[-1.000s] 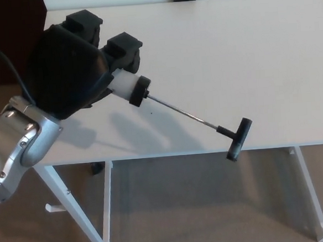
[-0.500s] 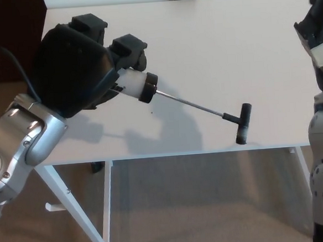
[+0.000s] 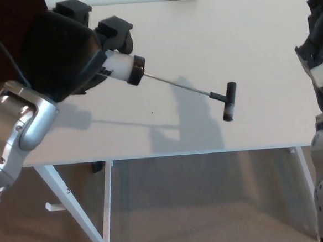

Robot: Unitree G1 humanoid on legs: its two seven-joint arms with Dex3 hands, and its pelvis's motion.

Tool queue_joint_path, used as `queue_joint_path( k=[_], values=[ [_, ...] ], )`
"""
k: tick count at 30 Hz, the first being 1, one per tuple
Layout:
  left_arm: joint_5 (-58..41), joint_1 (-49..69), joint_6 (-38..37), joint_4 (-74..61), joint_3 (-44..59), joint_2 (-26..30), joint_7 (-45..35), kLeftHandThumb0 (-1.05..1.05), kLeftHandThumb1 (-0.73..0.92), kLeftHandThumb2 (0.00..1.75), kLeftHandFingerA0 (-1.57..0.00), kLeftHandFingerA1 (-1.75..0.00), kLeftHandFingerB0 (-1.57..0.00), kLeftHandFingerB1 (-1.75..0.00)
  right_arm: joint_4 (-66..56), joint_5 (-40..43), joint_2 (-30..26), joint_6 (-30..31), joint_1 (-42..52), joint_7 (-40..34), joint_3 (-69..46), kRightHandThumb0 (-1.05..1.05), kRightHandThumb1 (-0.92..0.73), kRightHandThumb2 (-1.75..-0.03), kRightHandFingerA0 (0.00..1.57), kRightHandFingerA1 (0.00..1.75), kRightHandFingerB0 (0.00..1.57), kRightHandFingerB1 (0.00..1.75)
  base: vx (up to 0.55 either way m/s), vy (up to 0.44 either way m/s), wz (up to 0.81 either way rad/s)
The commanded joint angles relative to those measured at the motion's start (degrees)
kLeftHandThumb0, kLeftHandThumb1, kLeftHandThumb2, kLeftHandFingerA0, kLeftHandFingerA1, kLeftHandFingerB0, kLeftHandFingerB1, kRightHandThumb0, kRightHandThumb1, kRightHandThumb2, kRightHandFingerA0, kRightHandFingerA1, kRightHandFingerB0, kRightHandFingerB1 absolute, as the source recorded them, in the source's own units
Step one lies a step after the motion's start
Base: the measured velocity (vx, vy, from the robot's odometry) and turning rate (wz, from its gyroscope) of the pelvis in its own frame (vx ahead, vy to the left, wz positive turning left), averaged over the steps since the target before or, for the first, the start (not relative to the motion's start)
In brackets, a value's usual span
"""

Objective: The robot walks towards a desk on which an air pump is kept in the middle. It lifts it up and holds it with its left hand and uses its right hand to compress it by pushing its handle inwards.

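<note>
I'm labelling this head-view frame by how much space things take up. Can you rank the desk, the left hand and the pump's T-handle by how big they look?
1. Desk, the largest by far.
2. Left hand, though it is nearer the camera, which inflates it.
3. T-handle, clearly the smallest.
</note>
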Motion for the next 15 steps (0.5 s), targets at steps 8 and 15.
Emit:
queue_joint_path(
  k=[8, 15],
  values=[
    [-6.1, -3.1, -1.3, 3.6, 7.2, -1.0, -1.5, -0.02, 0.65, 0.55, -0.71, -1.75, -0.53, -1.56, 0.4, 3.3, -0.3, -1.8, 5.2, 2.1, 1.0, -0.81, -0.79, -1.09, 0.07, 0.25, 0.06, 0.22, 0.00, 0.000, 0.00],
    [-11.5, -3.8, 0.2, 2.6, 10.0, -3.5, -8.0, -0.03, 0.61, 0.51, -0.73, -1.75, -0.64, -1.42, 1.1, 3.1, -1.1, -0.9, 5.9, 3.5, 3.4, -0.82, -0.78, -1.09, 0.07, 0.26, 0.06, 0.21, 0.00, 0.000, 0.00]
  ],
)
